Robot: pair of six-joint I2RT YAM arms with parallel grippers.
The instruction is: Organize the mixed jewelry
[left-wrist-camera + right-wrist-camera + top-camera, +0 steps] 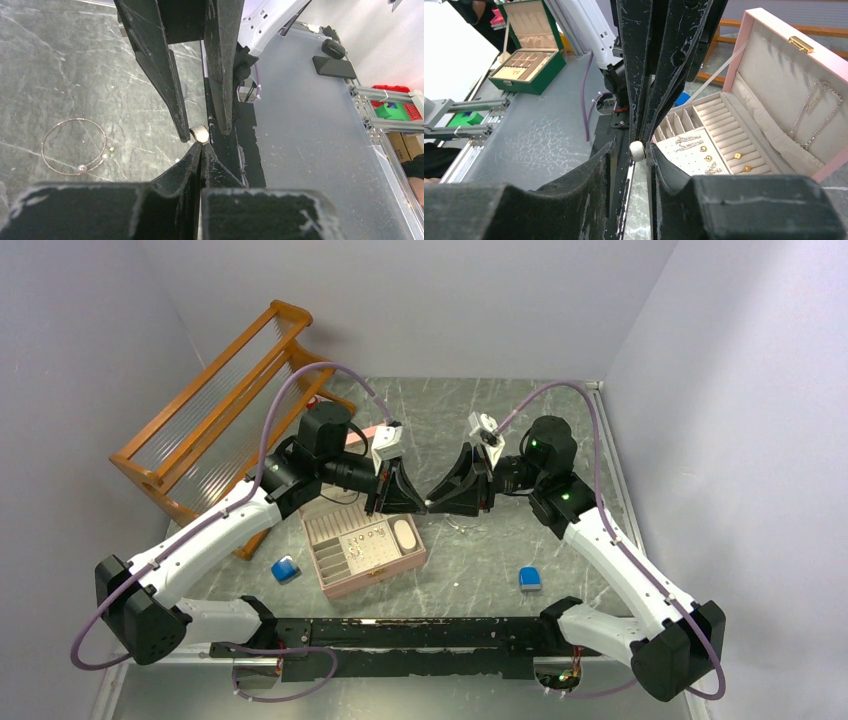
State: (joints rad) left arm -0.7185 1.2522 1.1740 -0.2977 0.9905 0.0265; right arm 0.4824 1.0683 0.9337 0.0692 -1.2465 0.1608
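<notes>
My left gripper (418, 502) and right gripper (438, 503) meet tip to tip above the table, behind the pink box (365, 552). In the left wrist view the left gripper (201, 146) is shut on a small pale ring-like piece (200, 133) at its very tips. In the right wrist view the same piece (638, 150) sits between the fingers of my right gripper (631, 146), which stand apart on either side of it. A thin gold wire hoop with a bead (80, 169) lies flat on the marble to the right of the pink box.
The pink box (774, 70) stands open, with gold studs (737, 155) and chains inside. Two small blue blocks (285, 568) (529, 578) lie near the front. A wooden rack (215, 430) stands at the back left. A green box (526, 65) sits beyond the table.
</notes>
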